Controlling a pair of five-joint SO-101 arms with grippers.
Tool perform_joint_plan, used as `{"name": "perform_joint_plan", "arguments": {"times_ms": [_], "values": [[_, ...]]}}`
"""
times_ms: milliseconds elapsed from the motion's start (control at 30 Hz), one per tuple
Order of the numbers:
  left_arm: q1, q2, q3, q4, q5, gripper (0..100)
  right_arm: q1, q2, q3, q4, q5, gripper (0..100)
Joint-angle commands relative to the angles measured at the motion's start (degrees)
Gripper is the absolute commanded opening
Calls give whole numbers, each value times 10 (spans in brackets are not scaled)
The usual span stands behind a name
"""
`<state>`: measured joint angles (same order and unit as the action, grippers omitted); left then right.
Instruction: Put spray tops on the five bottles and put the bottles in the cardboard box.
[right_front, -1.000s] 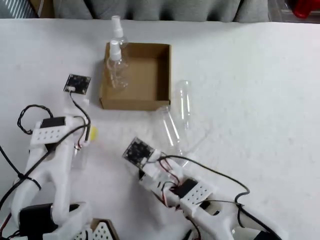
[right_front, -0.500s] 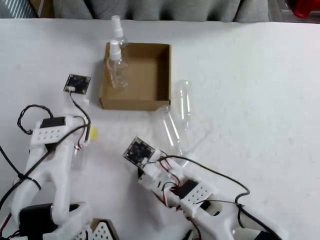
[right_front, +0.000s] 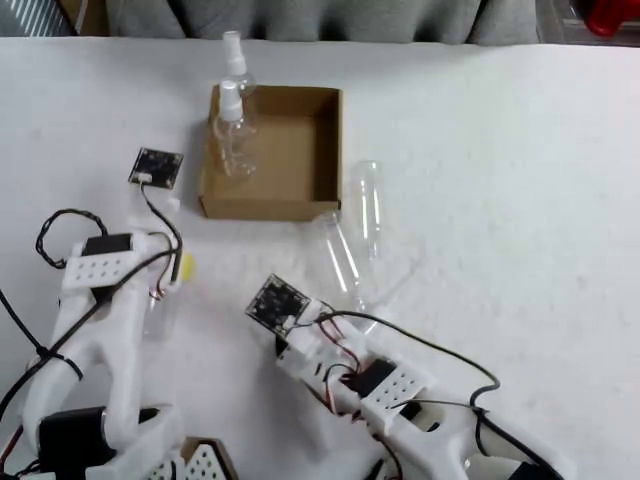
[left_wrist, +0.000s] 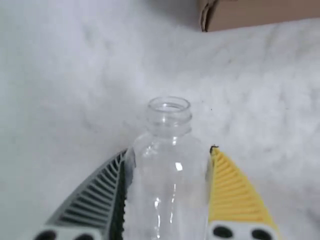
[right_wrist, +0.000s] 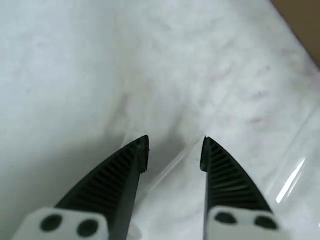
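My left gripper (left_wrist: 167, 150) is shut on an uncapped clear bottle (left_wrist: 169, 165), its grey and yellow fingers pressing the bottle's sides. In the high view this bottle (right_front: 160, 303) stands by the left arm, below and left of the cardboard box (right_front: 300, 205). One bottle with a spray top (right_front: 232, 128) stands in the box's left part. Another capped bottle (right_front: 237, 62) stands at the box's far edge. Two uncapped clear bottles (right_front: 368, 205) (right_front: 338, 255) lie right of the box. My right gripper (right_wrist: 174, 142) is open just above the table, with a thin clear edge between its fingers.
A clear bottle's side (right_wrist: 295, 170) lies close beside the right gripper. The box's corner (left_wrist: 250, 15) shows beyond the held bottle. The right arm (right_front: 390, 385) stretches in from the table's near edge, and cables trail along both arms. Open white table lies at the right.
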<state>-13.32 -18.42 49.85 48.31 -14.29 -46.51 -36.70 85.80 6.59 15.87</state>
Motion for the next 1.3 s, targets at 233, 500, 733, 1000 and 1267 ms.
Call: {"name": "perform_joint_plan", "arguments": {"times_ms": [233, 500, 733, 1000, 1267], "values": [[7, -4, -3, -8, 4, 21, -5, -15, -5, -12, -2, 146], [15, -3, -3, -8, 3, 21, -5, -15, -5, -12, -2, 146], [15, -2, 0, 4, -25, 21, -5, -15, -5, -12, -2, 146], [17, -5, 3, 1, -25, 21, -5, -15, -5, -12, -2, 146], [29, -5, 4, 1, -28, 21, -5, -15, -5, -12, -2, 146]]}}
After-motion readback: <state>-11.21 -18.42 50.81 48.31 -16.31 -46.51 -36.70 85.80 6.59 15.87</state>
